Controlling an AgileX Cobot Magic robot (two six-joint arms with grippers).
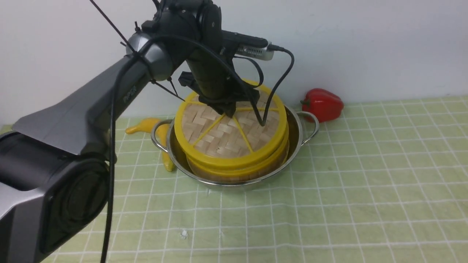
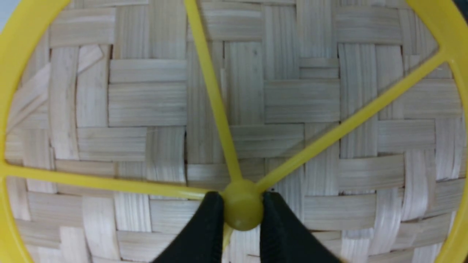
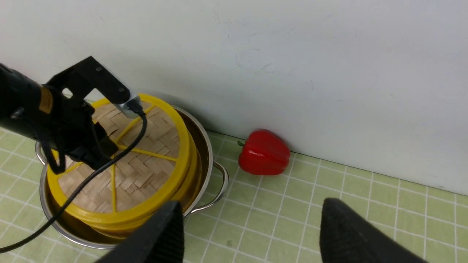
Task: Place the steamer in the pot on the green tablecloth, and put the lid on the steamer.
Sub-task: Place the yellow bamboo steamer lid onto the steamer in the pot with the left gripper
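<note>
last step in hand: the left pincer (image 2: pixel 243 213) pinches the centre of the lid (image 1: pixel 226 135), which lies over the steamer (image 1: pixel 237 171) inside the pot (image 1: pixel 293 122) on the green tablecloth (image 1: pixel 347 182); the right pincer (image 3: pixel 252 204) hangs spread, empty; next, i judge, seat it level, then release.

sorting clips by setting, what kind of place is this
Probably a staged robot-lab tabletop dressed as a kitchen, not a real one: a green tablecloth runs up to a bare white wall, a steel pot holds a bamboo steamer and lid, and a robot arm reaches over it.
</note>
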